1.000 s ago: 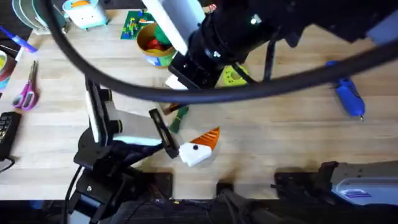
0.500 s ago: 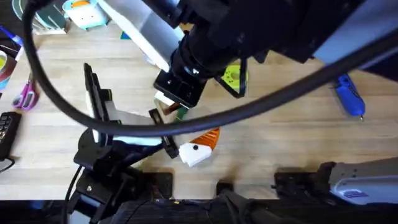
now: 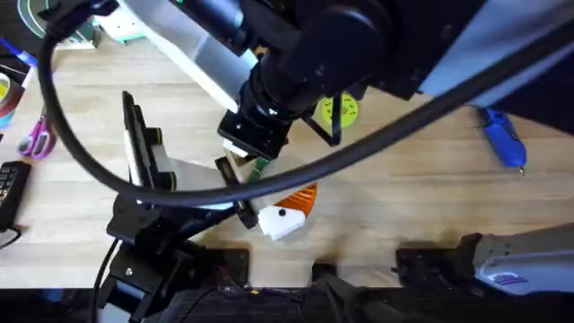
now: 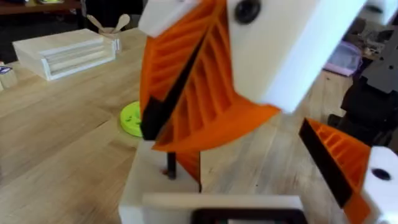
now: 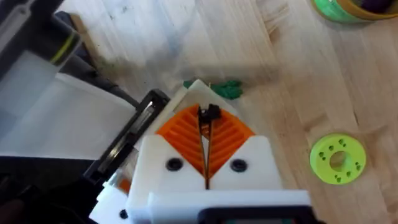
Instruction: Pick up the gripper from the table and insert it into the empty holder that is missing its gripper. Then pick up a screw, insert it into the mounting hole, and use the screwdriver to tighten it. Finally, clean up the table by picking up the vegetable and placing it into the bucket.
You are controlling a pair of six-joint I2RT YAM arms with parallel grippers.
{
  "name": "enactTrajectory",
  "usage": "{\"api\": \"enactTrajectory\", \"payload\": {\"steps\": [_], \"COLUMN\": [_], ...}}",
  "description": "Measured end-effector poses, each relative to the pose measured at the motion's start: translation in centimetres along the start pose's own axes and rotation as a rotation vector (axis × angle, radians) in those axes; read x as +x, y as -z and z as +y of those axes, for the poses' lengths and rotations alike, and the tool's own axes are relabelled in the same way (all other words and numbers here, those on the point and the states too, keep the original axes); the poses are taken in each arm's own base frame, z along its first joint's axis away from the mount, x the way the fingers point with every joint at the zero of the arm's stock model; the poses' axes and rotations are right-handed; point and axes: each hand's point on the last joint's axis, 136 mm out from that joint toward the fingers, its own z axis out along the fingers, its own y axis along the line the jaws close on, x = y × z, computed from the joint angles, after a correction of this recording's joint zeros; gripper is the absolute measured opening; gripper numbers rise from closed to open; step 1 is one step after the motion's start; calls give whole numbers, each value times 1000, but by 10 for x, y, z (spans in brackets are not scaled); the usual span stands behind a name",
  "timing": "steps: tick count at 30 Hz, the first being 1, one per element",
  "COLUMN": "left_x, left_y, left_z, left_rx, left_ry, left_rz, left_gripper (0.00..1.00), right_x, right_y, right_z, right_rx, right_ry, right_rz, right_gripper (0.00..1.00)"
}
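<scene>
- The wooden table (image 3: 404,206) bears everything; places below are taken from the left gripper's white finger with an orange tip (image 3: 285,215), which is near the table's front edge.
- The right arm (image 3: 332,45) reaches across the middle, above and beyond the finger, large and dark under the overhead camera.
- The left arm (image 3: 143,224) stands left of the finger, and the left gripper (image 3: 235,193) ends in this finger. It grasps nothing.
- The right gripper (image 5: 205,118) hangs beyond the finger, its orange ribbed pads (image 5: 227,140) pressed together and pinching a small black screw (image 5: 209,112) at their tips.
- The screwdriver (image 3: 504,139) lies well apart from the finger, far to its right.
- The yellow-green disc (image 3: 341,109) lies beyond the finger, a little to its right.
- The vegetable (image 3: 260,169) lies on the table between the finger and the right gripper, near the finger.
</scene>
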Motion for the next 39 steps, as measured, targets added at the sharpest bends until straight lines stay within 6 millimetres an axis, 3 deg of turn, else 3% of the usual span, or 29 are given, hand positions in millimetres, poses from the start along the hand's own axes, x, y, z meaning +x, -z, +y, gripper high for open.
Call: {"api": "enactTrajectory", "payload": {"steps": [24, 31, 37, 38, 39], "left_x": [0, 0, 0, 0, 0], "left_y": [0, 0, 0, 0, 0], "left_z": [0, 0, 0, 0, 0], "left_rx": [0, 0, 0, 0, 0], "left_ry": [-3, 3, 5, 5, 6], "left_rz": [0, 1, 1, 1, 1], "left_gripper": [993, 992, 993, 993, 993], "right_x": [2, 10, 9, 10, 10], "right_y": [0, -16, -16, -16, -16], "right_z": [-3, 0, 0, 0, 0], "right_rx": [19, -3, -5, -5, -7], "right_ry": [6, 3, 3, 2, -4], "right_rz": [12, 63, 62, 62, 62], "right_gripper": [7, 7, 7, 10, 87]}}
